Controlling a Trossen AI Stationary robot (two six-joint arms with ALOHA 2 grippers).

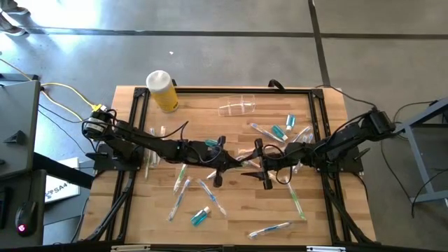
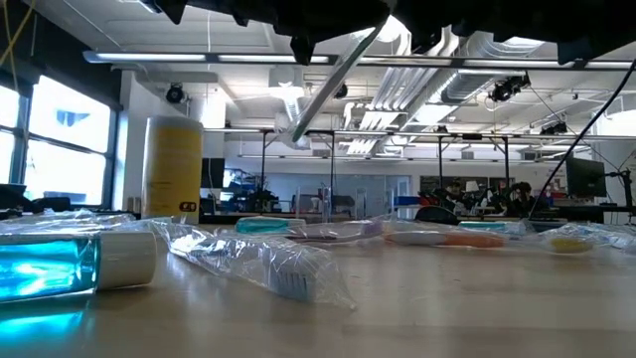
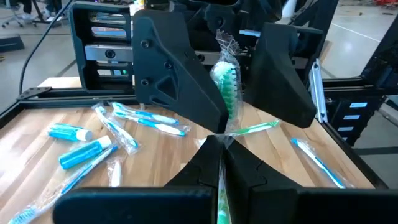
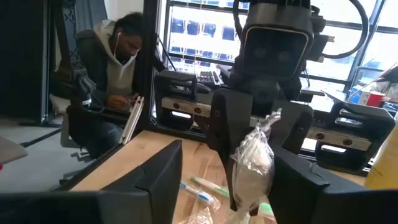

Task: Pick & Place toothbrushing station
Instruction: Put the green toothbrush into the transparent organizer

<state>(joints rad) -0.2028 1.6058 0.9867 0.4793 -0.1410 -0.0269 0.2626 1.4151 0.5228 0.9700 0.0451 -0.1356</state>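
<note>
My left gripper (image 3: 221,163) is clamped on a wrapped teal toothbrush (image 3: 226,87) above mid-table (image 1: 231,217). Just beyond it, my right gripper (image 3: 239,93) straddles the brush head, fingers apart. Farther off lies the clear cup (image 1: 238,107).

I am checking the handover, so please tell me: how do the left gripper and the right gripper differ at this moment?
The left gripper is shut on the wrapped green toothbrush, holding it bristles-up above the table; the right gripper stands open, its fingers on either side of that toothbrush's wrapped head, not yet closed. The left gripper reaches in from the table's left side, the right gripper from its right. Both meet face to face over the table's middle.
</note>
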